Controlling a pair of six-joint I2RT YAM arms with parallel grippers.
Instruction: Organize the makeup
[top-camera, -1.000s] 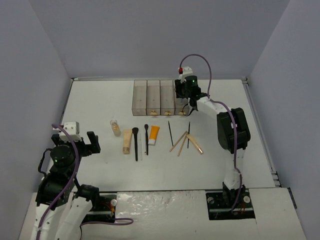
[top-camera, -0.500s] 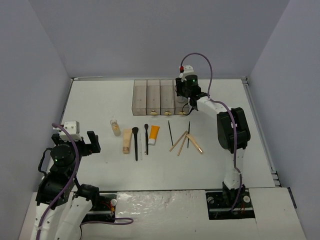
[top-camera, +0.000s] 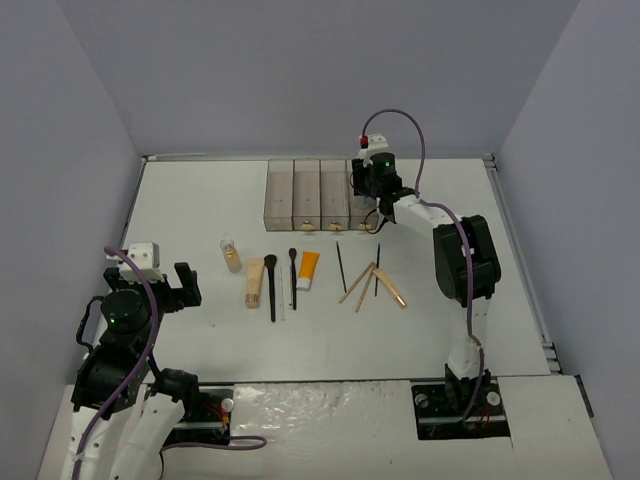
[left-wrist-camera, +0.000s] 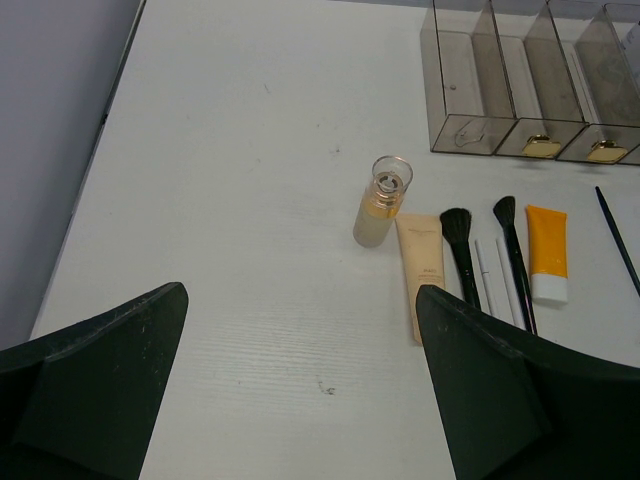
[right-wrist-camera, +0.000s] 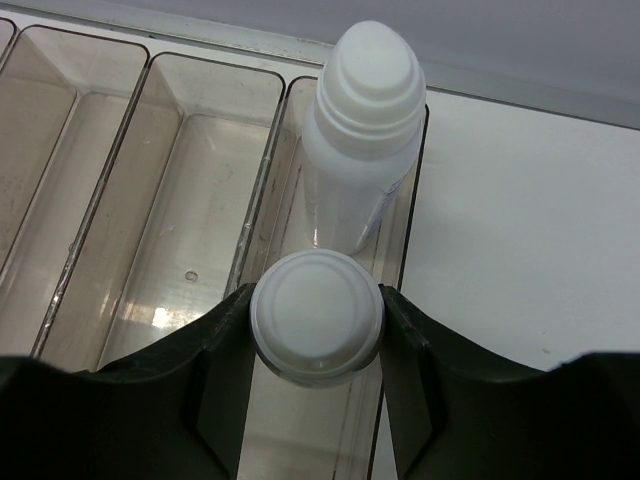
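My right fingers (right-wrist-camera: 232, 350) are closed on a white bottle (right-wrist-camera: 316, 315), one finger on each side of its round cap. I hold it over the last part on the right of the box (right-wrist-camera: 150, 60). I cannot tell if it touches the bottom. A second white bottle (right-wrist-camera: 365, 130) stands in that same part, just behind mine. The two middle parts each have a small gold thing (left-wrist-camera: 540, 147) at the near end.

My left fingers (left-wrist-camera: 500, 390) are wide open and hold nothing. They hang over the bench (left-wrist-camera: 230, 120), well apart from the box. On the bench lie a glass bottle (left-wrist-camera: 382, 200), a beige tube (left-wrist-camera: 422, 270), two brushes (left-wrist-camera: 460, 255), an orange tube (left-wrist-camera: 547, 250), thin pencils (top-camera: 341, 265) and tan sticks (top-camera: 390, 287).

Since a moment ago my right arm has hardly moved. My left arm and the things on the bench have stayed put.
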